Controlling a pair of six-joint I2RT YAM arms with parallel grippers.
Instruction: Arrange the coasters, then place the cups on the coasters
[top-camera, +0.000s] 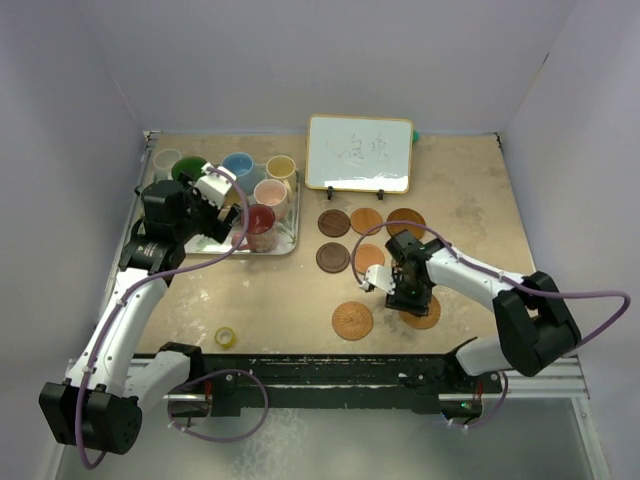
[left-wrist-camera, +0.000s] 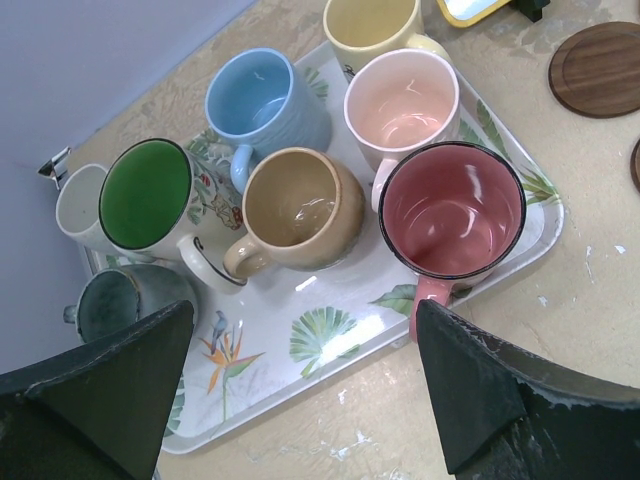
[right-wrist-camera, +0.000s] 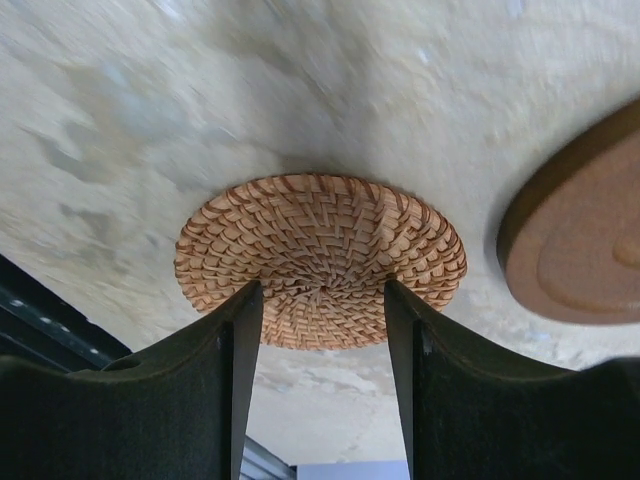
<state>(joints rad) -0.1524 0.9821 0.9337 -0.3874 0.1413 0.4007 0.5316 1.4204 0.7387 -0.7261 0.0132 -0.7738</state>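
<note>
Assessing progress as early. Found seven coasters (top-camera: 366, 220) in the overhead view, spread loosely on the table (top-camera: 470, 200) to the right of the tray (left-wrist-camera: 330, 340): two rough rows at the back, two more nearer the arms. An eighth not made out, possibly hidden under the right claw (top-camera: 410, 300). Arrangement judged unfinished. Counted all eight mugs (left-wrist-camera: 400, 100) upright on the tray, packed close together, none on a coaster. Left to do, by this reading: finish spacing the coasters, then carry every mug across.

Right claw set low over a woven coaster (right-wrist-camera: 320, 250) at the near right of the group. From the wrist view, both fingers (right-wrist-camera: 230, 390) reaching across the near edge of that disc, jaws partly apart, gap narrower than the disc, centre of the weave between them. Cannot tell whether gripped, pressed down for a slide, or merely hovered over. Contact not resolved. Smooth wooden coaster (right-wrist-camera: 585, 235) just beside it, apart, no overlap.

Left claw (left-wrist-camera: 303, 320) spread wide and empty, poised above the near side of the tray. Red mug (left-wrist-camera: 452, 210) and tan mug (left-wrist-camera: 300, 205) nearest below it, nothing touched.
</note>
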